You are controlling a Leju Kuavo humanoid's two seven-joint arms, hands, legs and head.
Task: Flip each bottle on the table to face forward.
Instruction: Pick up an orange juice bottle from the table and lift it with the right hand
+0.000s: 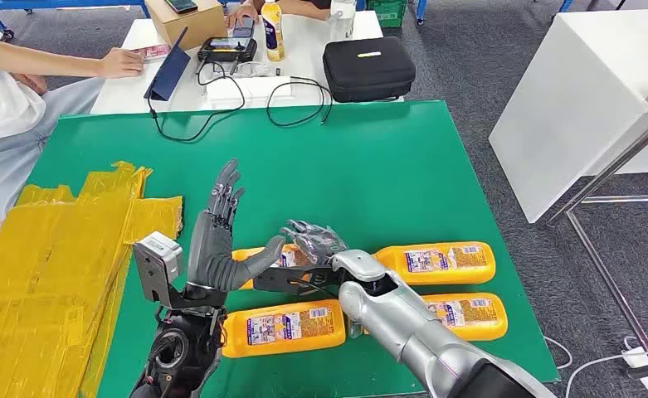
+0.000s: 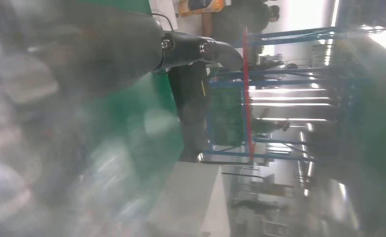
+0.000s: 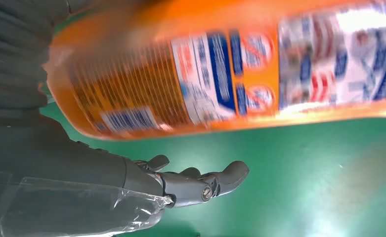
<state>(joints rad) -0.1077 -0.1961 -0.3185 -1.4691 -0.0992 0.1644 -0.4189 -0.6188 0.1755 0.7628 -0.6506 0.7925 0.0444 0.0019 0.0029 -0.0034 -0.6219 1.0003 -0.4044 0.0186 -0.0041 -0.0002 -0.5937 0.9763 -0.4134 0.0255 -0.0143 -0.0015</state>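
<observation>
Four orange bottles lie flat on the green counter (image 1: 370, 166) in two rows: near left (image 1: 283, 328), near right (image 1: 465, 313), far right (image 1: 436, 262), and a far left one (image 1: 258, 259) mostly hidden behind the robot hands. Each carries a white and blue label, but the print is too small to read; in the right wrist view a bottle (image 3: 220, 74) shows a barcode and blurred text. The left robot hand (image 1: 212, 236) stands upright with its fingers spread, holding nothing, its thumb well above the far left bottle. The right robot hand (image 1: 314, 240) reaches across over that same bottle, fingers bent; it does not grip the bottle. Yellow sheets (image 1: 51, 274) cover the counter's left side. Beyond the green surface, a white table (image 1: 304, 37) holds a black case (image 1: 367, 68), a box (image 1: 189, 18), a yellow bottle (image 1: 272, 30), a device (image 1: 227, 50) and cables (image 1: 221, 104). A person's hand (image 1: 121, 62) rests there. A white stand (image 1: 594, 91) sits on the grey floor to the right.
</observation>
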